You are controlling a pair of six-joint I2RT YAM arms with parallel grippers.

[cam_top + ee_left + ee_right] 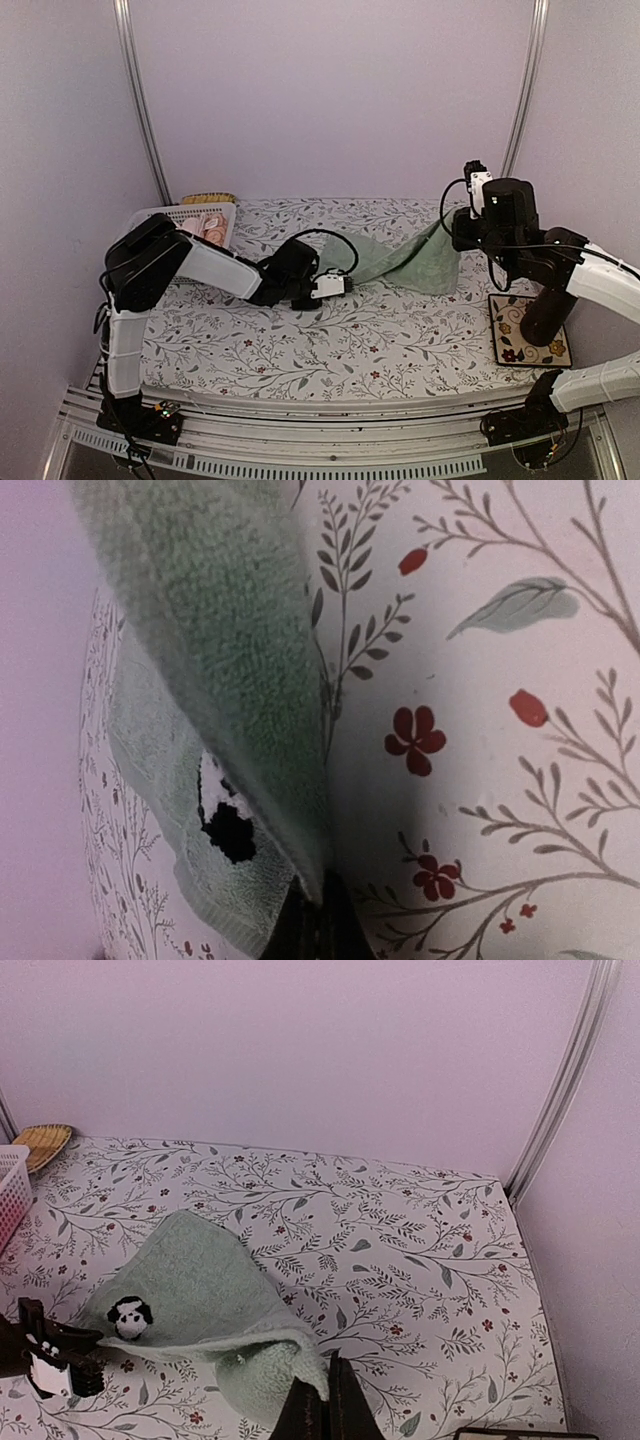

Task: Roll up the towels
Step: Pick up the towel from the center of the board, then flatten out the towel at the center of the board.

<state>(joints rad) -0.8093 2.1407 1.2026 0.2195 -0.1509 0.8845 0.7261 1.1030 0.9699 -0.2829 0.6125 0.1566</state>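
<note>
A pale mint green towel (400, 260) runs from my left gripper down at the flowered tabletop up to my raised right gripper, partly lying on the table. My left gripper (338, 280) is shut on its left corner, and the dark-and-white mark (225, 815) sits close to those fingers. In the left wrist view the towel (230, 660) runs straight into the shut left gripper (320, 930). My right gripper (456, 236) is shut on the right corner; the right gripper (328, 1405) pinches a folded edge of the towel (190, 1290). An orange-salmon towel (207, 228) lies in the basket at back left.
The white lattice basket (165, 214) stands at the back left, a woven wicker piece (208, 198) behind it. A dark-bordered floral mat (530, 332) lies at the right under the right arm. Walls and metal posts close in the back and sides.
</note>
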